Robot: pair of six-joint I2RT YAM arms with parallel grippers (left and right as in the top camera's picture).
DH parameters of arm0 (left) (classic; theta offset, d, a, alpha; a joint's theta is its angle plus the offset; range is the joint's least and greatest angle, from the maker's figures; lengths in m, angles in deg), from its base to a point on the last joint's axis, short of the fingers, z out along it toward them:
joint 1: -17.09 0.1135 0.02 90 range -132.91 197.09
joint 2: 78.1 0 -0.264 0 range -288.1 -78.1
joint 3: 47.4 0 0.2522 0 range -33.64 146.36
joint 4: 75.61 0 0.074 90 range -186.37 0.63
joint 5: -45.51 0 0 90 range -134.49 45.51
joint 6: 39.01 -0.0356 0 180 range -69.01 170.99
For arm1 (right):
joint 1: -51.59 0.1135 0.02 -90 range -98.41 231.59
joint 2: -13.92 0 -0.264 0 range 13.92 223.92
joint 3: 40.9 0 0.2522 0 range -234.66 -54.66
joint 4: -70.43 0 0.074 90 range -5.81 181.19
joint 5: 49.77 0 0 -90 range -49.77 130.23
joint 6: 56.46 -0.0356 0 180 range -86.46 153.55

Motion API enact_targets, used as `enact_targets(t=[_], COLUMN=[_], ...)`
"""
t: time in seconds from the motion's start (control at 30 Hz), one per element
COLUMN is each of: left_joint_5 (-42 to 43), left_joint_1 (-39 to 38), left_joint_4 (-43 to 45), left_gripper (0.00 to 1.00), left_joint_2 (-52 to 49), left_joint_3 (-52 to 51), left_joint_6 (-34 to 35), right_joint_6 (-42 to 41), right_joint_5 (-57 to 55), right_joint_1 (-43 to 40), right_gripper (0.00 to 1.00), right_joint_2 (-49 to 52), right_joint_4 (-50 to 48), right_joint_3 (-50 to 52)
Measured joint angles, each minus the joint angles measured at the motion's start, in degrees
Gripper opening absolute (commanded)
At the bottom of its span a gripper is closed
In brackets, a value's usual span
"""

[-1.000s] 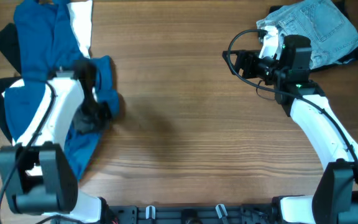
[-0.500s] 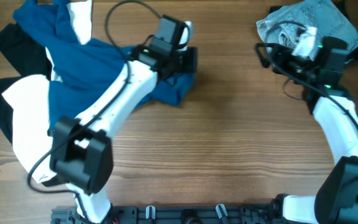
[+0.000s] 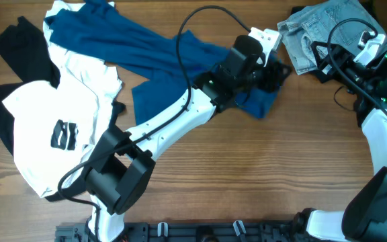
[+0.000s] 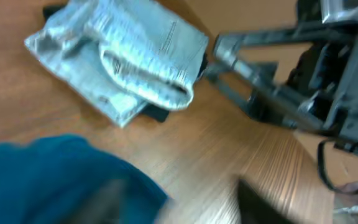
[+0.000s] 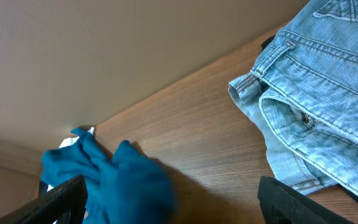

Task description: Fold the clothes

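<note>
overhead — left pincer (image 3: 274, 72) releases thin blue shirt (image 3: 153, 54), stretched in long band; right pincer (image 5: 169, 193) spread wide — near stiff denim (image 5: 316, 93).

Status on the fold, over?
Left end effector letting go of shirt, stretched across table. Right end effector open, empty. Jeans close ahead of left.

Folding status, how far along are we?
Done: only the denim jeans look folded, top right. In hand: left tool is letting go of the blue shirt, stretched out, not folded. Left: that shirt, the white tee and black garment. Right tool open, empty.
</note>
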Motion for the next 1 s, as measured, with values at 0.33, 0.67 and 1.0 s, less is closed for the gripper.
enact_targets(t=[0.33, 0.67, 1.0], left_joint_5=[-12.83, -17.75, -21.55], left_joint_1=[32.46, 51.43, 66.73], left_joint_4=[-54.80, -40.22, -25.07], left_gripper=[0.99, 1.00, 1.00], left_joint_2=[6.78, 6.82, 6.40], left_joint_3=[-1.03, -24.11, -27.34], left_joint_6=[-2.62, -2.67, -8.04], right_joint_6=[0.55, 3.13, 4.61], right_joint_5=[0.15, -2.69, -4.42], right_joint_1=[0.42, 12.13, 13.16], right_gripper=[0.88, 0.88, 0.88], right_joint_2=[-0.11, -0.11, -0.11], right_joint_4=[2.21, 3.52, 5.25], right_joint_3=[-0.04, -0.04, -0.04])
